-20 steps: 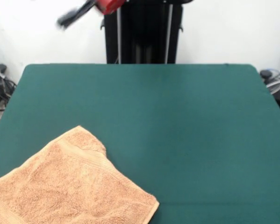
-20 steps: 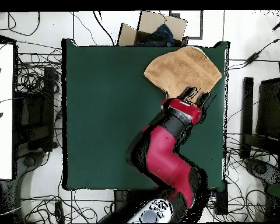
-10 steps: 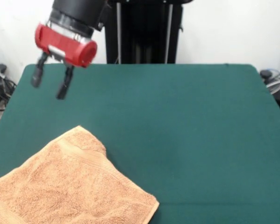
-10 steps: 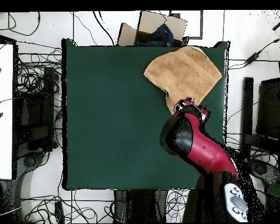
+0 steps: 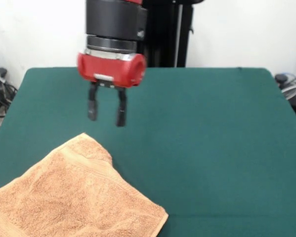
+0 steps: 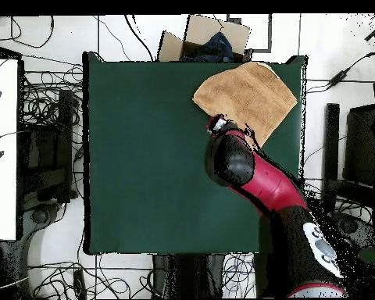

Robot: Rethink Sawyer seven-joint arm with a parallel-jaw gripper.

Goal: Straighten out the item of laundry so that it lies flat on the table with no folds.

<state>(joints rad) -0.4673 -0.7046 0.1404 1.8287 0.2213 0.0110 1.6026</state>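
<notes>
I can't read any text, label, brand, number or sign from either of my cameras. The towel shows me only plain terry and a woven band, with no print I can make out. The red housing above the gripper carries a small pale patch, but it is too small for me to read. The cardboard box past the tabletop shows no legible marking.

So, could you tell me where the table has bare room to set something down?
The table is bare from the gripper across to its right edge in the front view. The towel fills the near left corner, with the open gripper above the felt just beyond it.
</notes>
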